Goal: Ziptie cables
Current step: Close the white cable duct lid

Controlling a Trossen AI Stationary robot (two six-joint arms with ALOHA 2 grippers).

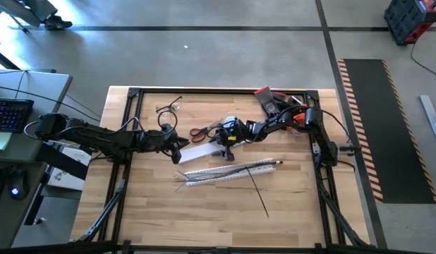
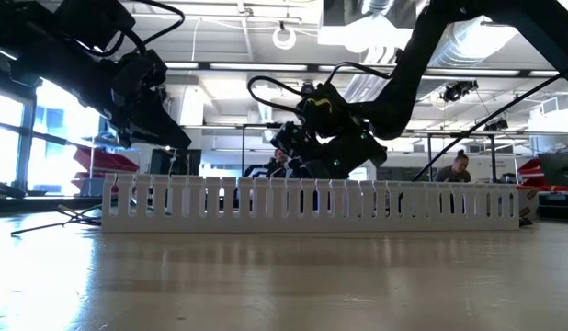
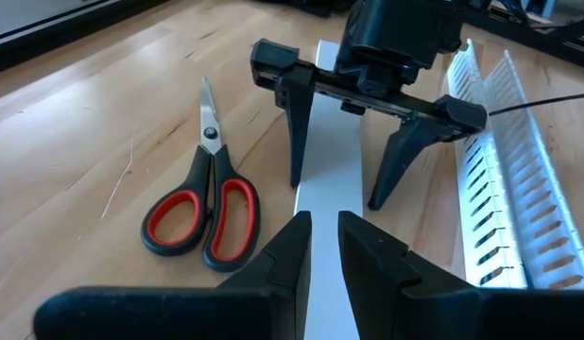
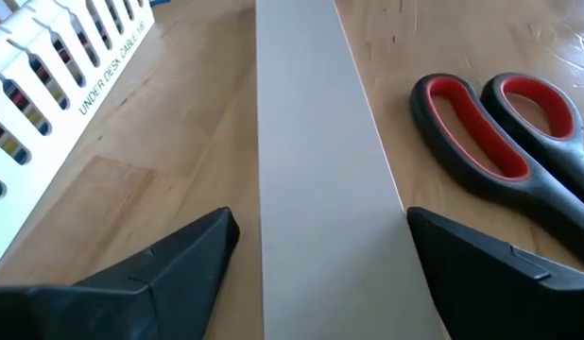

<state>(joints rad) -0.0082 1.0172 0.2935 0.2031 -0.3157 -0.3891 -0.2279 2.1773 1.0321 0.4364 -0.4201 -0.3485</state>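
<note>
Over the cover strip [image 3: 328, 189] | right pincer [image 3: 341, 179] open, astride it | left pincer [image 3: 322, 247] nearly closed, empty | centre your jaws, close evenly on both edges.

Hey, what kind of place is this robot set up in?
Probably an open lab or workshop: a wooden table on a concrete floor with hazard-striped matting, exposed ceiling ducts, and a person working behind.
</note>
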